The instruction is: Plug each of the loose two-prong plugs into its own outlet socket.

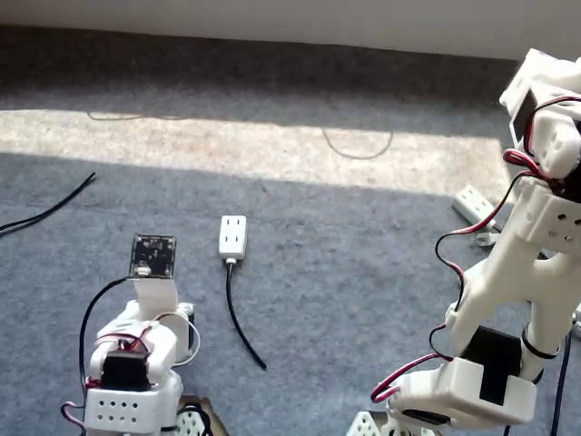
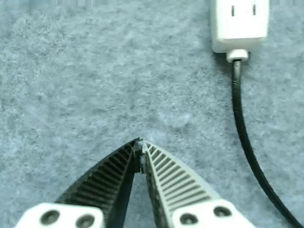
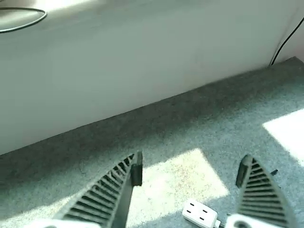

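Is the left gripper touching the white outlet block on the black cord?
Apart. The left wrist view shows bare carpet between the left gripper, shut, and the outlet block.

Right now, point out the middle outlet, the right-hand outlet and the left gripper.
Middle outlet point(image 1: 233, 235): high view, white body.
Right-hand outlet point(image 3: 201, 213): right wrist view, socket face.
Left gripper point(image 2: 141, 145): left wrist view, where fingertips meet.

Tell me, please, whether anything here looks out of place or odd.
Nothing looks damaged or spilled. The black cable of the middle outlet block seems to end loose on the carpet, joined to nothing. A second outlet block lies askew at the right.
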Controlling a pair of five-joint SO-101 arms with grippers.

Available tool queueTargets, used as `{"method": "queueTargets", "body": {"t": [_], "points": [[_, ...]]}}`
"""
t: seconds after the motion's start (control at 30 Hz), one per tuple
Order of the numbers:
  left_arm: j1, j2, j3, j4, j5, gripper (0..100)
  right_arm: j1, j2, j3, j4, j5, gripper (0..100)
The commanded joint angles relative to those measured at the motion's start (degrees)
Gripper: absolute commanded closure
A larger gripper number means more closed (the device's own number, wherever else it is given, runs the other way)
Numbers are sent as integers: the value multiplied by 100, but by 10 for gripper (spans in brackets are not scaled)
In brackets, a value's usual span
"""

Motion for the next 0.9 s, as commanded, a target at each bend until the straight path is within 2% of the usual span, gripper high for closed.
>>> {"method": "queueTargets", "body": {"t": [0.0,0.1,0.17,0.23,0.4,0.47,0.53,0.67,0.77,0.87], "points": [[1156,4,22,18,-35,994,66,-233,-224,22,44,685],[1745,-4,22,-9,-53,994,66,-233,-233,22,44,685],[1631,-13,-92,-343,-70,994,66,-233,-242,22,44,685],[1218,-75,-382,-1345,-70,994,57,-233,-224,22,44,685],[-321,-268,-1024,-4475,-44,994,75,-233,-224,22,44,685],[-734,-242,-1305,-5037,-44,993,75,-233,-224,31,44,685],[-1059,-233,-1807,-5029,-211,993,75,-233,-224,31,44,685],[-2457,-198,-2958,-4782,-1486,992,48,-233,-233,92,44,685],[-3160,277,-3477,-4800,-1591,976,40,-233,-224,92,44,685],[-3890,1560,-4286,-4774,-1582,903,40,-233,-224,92,44,685]]}}
